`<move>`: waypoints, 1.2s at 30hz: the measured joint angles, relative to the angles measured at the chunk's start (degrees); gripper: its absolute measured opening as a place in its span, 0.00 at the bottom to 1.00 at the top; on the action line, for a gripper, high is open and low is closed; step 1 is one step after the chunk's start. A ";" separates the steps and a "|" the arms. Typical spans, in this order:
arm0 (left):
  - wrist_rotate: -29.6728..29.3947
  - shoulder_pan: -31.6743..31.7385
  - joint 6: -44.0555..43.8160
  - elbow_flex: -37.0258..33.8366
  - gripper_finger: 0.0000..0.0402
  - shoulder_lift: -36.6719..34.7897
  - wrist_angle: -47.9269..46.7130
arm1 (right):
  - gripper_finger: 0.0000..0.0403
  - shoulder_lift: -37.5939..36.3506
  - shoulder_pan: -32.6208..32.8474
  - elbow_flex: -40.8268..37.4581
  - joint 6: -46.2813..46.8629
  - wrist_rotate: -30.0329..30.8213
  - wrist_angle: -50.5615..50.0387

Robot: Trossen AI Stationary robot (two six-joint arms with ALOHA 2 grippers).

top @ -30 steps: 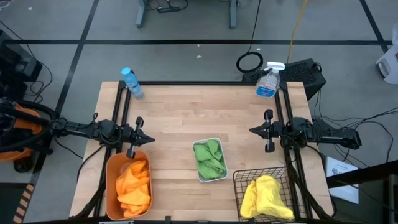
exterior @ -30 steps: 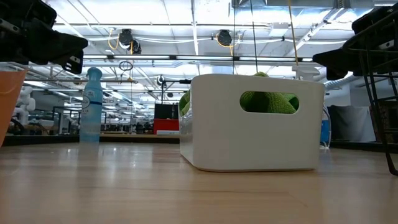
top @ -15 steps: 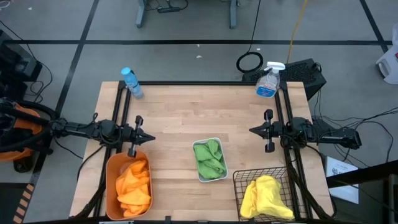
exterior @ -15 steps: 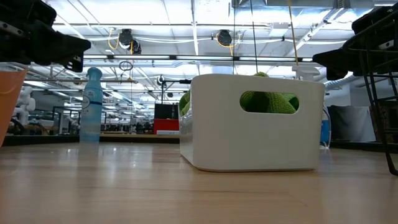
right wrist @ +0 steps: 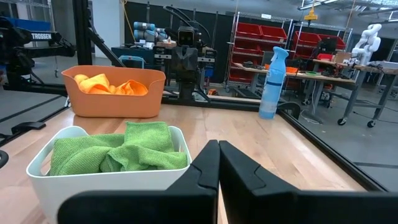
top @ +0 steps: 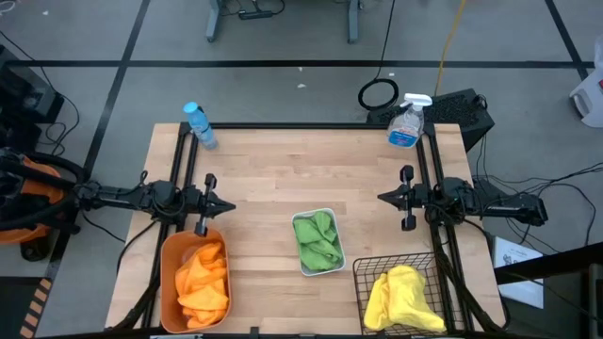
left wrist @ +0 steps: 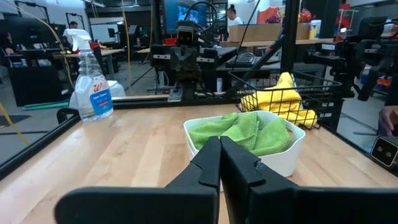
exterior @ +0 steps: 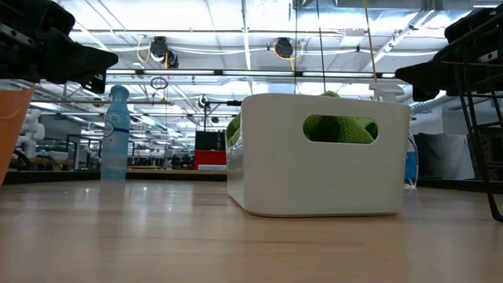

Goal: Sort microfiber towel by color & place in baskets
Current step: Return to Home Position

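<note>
Orange towels [top: 202,279] lie in the orange tub [top: 171,259] at the near left. Green towels [top: 317,241] fill the white bin [top: 302,268] near the table's middle. A yellow towel [top: 400,297] sits in the black wire basket [top: 362,271] at the near right. My left gripper [top: 232,209] is shut and level at the left edge, just beyond the far end of the orange tub, holding nothing. My right gripper [top: 380,198] is shut and level at the right edge, pointing toward the table's middle, holding nothing.
A blue-capped water bottle [top: 199,125] stands at the far left corner and a spray bottle [top: 406,122] at the far right corner. Bare wood lies between the two grippers and across the table's far half [top: 301,169]. Black frame rails run along both sides.
</note>
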 joint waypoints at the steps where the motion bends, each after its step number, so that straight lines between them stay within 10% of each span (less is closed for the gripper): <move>1: 0.00 0.00 -0.12 0.00 0.03 0.00 0.04 | 0.00 0.01 0.00 0.00 0.00 0.00 0.02; 36: -0.04 0.01 -0.08 0.00 0.09 0.00 0.69 | 0.00 0.02 0.00 0.00 0.02 0.00 0.02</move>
